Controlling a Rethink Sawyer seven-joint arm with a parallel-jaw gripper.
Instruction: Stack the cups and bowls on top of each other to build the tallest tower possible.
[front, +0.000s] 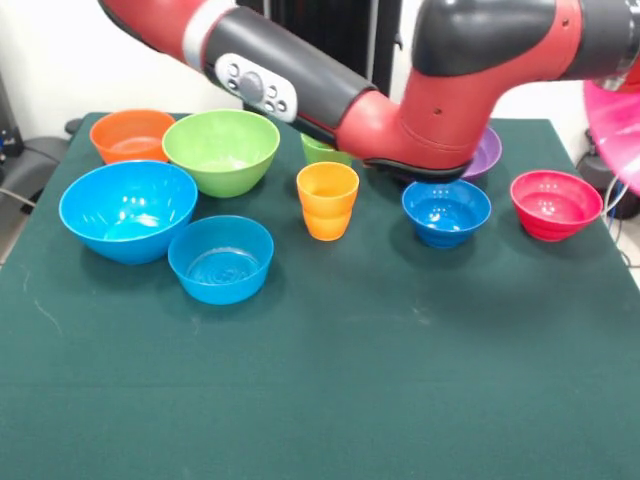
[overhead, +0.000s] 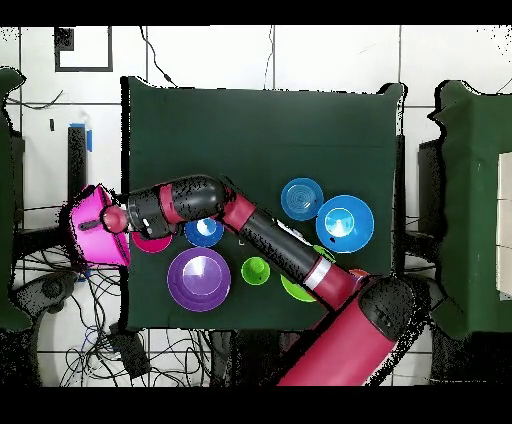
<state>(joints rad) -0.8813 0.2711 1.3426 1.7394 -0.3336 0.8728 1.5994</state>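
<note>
My gripper (overhead: 113, 218) is shut on the rim of the hot pink bowl (overhead: 97, 228) and holds it tilted in the air past the table's edge; the bowl also shows in the front view (front: 616, 125). On the table stand the red bowl (front: 556, 204), the small blue bowl (front: 446, 211), the purple bowl (overhead: 199, 279), the orange cup (front: 327, 200), the light green cup (front: 320, 150), the lime green bowl (front: 221, 150), the orange bowl (front: 132, 135), the large blue bowl (front: 128, 210) and the medium blue bowl (front: 220, 258). Nothing is stacked.
My red and black arm (front: 400, 110) reaches across the back row above the lime green bowl and the orange bowl. The dark green tabletop (front: 330, 390) spreads in front of the bowls. Cables lie on the floor beside the table (overhead: 80, 300).
</note>
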